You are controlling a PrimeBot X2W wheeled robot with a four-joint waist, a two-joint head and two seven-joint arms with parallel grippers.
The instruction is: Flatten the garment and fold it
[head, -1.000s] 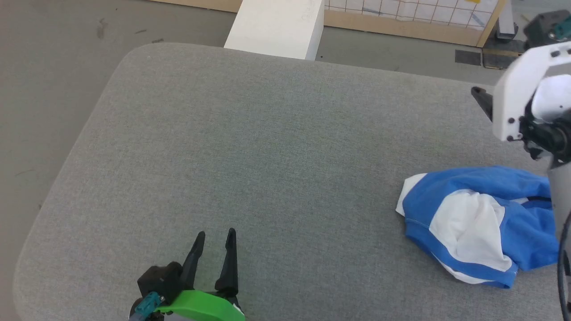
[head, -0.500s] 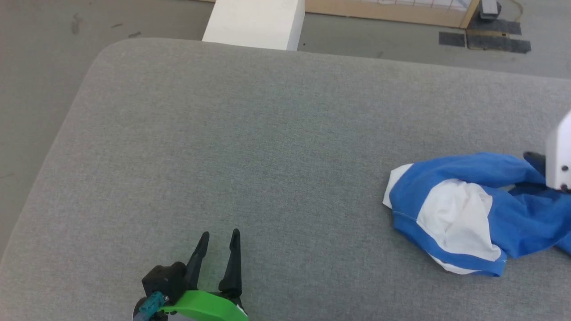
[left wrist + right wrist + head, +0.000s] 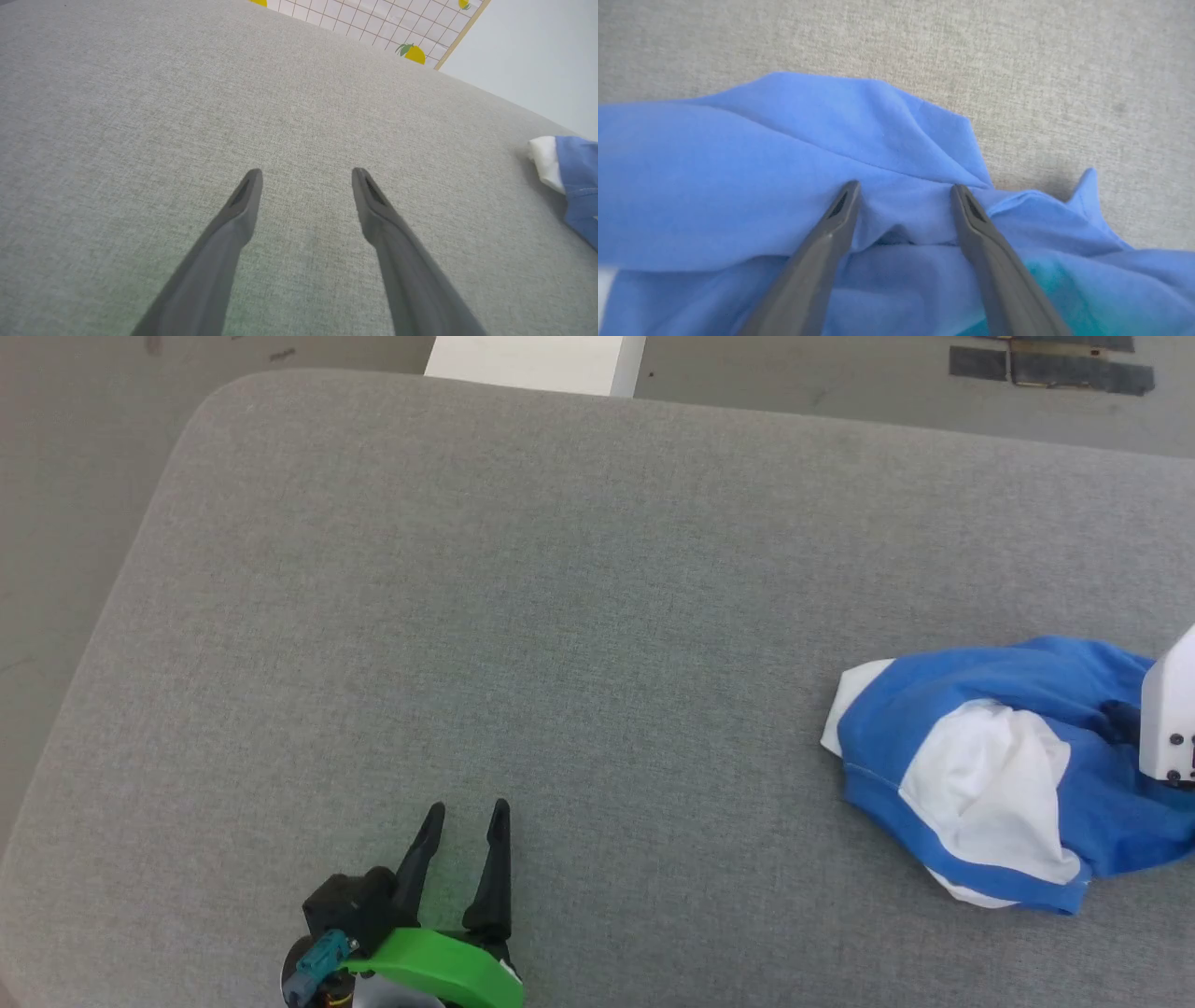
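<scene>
The garment (image 3: 980, 784) lies crumpled in a blue and white heap at the right of the grey padded table (image 3: 560, 616); its white and blue edge (image 3: 565, 172) shows at the right of the left wrist view. My right gripper (image 3: 903, 189) is open, both fingertips pressed down into a blue fold (image 3: 784, 154) with cloth bunched between them. In the head view its white housing (image 3: 1172, 719) and a dark fingertip (image 3: 1118, 719) sit over the heap's right side. My left gripper (image 3: 467, 814) stands open and empty near the table's front edge, far left of the heap.
A white box (image 3: 537, 359) stands on the floor beyond the table's far edge. Dark tape patches (image 3: 1046, 359) mark the floor at the back right. A tiled panel with yellow fruit prints (image 3: 411, 32) shows past the table in the left wrist view.
The head camera has tilted downward, shifting the whole picture. My right gripper has come down from above the table onto the garment's blue folds. The left gripper has stayed in place.
</scene>
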